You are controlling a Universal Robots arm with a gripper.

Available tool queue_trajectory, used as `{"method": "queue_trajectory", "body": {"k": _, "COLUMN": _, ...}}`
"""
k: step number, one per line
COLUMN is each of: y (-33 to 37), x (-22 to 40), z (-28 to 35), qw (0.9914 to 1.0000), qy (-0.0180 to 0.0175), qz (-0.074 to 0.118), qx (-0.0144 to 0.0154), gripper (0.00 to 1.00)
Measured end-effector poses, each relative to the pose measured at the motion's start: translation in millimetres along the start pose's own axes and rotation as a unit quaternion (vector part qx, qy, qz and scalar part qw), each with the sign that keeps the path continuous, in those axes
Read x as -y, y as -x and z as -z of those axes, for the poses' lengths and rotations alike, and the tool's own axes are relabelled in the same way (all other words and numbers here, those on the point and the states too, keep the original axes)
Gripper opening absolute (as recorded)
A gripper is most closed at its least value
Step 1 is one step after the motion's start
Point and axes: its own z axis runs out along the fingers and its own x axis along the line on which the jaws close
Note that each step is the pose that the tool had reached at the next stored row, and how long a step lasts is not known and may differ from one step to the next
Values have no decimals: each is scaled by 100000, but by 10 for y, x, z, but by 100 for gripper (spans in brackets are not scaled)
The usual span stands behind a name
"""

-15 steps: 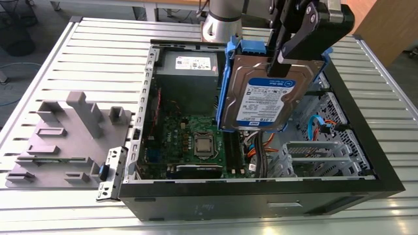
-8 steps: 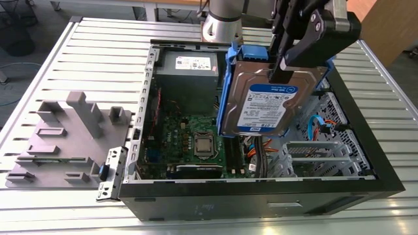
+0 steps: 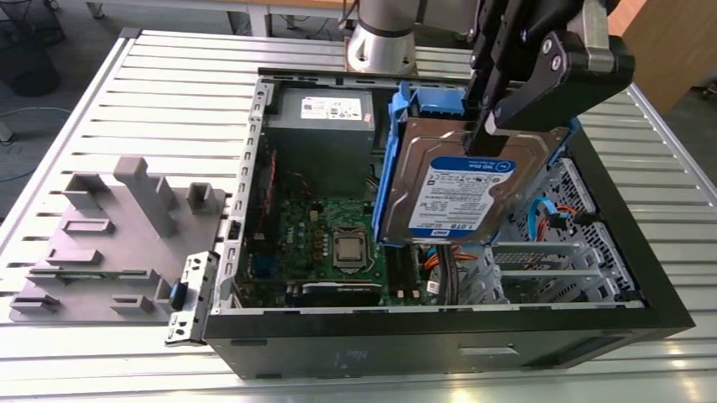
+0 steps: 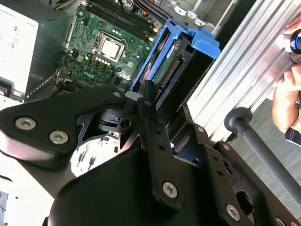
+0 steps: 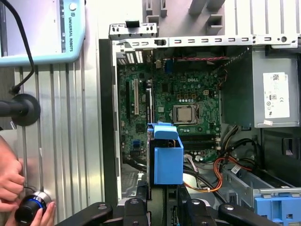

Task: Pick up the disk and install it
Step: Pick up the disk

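While it is clamped at its upper end between the closed-in fingers of the gripper [image 3: 491, 134], the disk [image 3: 462, 189] hangs nearly upright above the open computer case [image 3: 448, 344]. Its label faces the exterior camera, and blue rails run along both long edges. Its lower end sits over the strip between the motherboard [image 3: 325, 243] and the metal drive cage [image 3: 549, 260].

In the first wrist view the disk [image 5: 168, 160] appears end-on, with orange cables [image 5: 221, 172] just beside it and a blue clip [image 5: 277, 205] seated in the cage. The grey power supply [image 3: 325, 134] occupies the case's far corner, beside the disk's upper half.

Outside the case, on the slatted table [image 3: 168, 84], a grey fixture plate [image 3: 112, 243] lies at the exterior view's left. A person's hand [image 5: 11, 183] rests on a round black knob [image 5: 30, 207], well apart from the disk.
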Motion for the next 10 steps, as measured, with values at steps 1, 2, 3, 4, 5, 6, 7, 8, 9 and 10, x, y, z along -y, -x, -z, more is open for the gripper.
{"method": "queue_trajectory", "body": {"k": 1, "y": -3, "x": 0, "z": 0, "qw": 100000, "qy": 0, "qz": 1, "qx": -14, "gripper": 35}}
{"method": "queue_trajectory", "body": {"k": 2, "y": -5, "x": 1, "z": 0, "qw": 100000, "qy": -1, "qz": 4, "qx": -19, "gripper": 35}}
{"method": "queue_trajectory", "body": {"k": 3, "y": -5, "x": 1, "z": 0, "qw": 100000, "qy": -3, "qz": 4, "qx": -18, "gripper": 35}}
{"method": "queue_trajectory", "body": {"k": 4, "y": -5, "x": 1, "z": 0, "qw": 100000, "qy": -2, "qz": 5, "qx": -22, "gripper": 35}}
{"method": "queue_trajectory", "body": {"k": 5, "y": -6, "x": 1, "z": 0, "qw": 100000, "qy": -1, "qz": 4, "qx": -21, "gripper": 35}}
{"method": "queue_trajectory", "body": {"k": 6, "y": -6, "x": 1, "z": 0, "qw": 100000, "qy": -1, "qz": 5, "qx": -24, "gripper": 35}}
{"method": "queue_trajectory", "body": {"k": 7, "y": -6, "x": 1, "z": 0, "qw": 100000, "qy": -1, "qz": 6, "qx": -23, "gripper": 35}}
{"method": "queue_trajectory", "body": {"k": 8, "y": -6, "x": 1, "z": 0, "qw": 100000, "qy": 0, "qz": 5, "qx": -24, "gripper": 35}}
{"method": "queue_trajectory", "body": {"k": 9, "y": -7, "x": 1, "z": 0, "qw": 100000, "qy": -1, "qz": 5, "qx": -22, "gripper": 35}}
{"method": "queue_trajectory", "body": {"k": 10, "y": -7, "x": 1, "z": 0, "qw": 100000, "qy": -2, "qz": 3, "qx": -22, "gripper": 35}}
